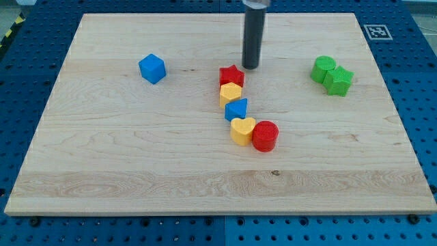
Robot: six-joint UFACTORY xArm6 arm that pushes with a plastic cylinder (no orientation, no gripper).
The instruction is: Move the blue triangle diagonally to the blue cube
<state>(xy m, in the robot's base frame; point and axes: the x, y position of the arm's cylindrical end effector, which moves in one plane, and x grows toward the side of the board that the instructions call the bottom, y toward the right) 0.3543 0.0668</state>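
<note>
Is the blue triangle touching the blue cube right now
No, the blue triangle sits in the middle cluster between two yellow blocks, while the blue cube stands alone toward the view's left.

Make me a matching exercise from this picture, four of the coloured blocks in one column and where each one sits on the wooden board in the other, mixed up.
Column one:
1. blue cube
2. red star-shaped block
3. red cylinder
4. blue triangle block

Column two:
A. just below and left of my tip
B. alone toward the view's left
C. between two yellow blocks
D. touching the yellow heart's right side

Pairs: 1-B, 2-A, 3-D, 4-C
</note>
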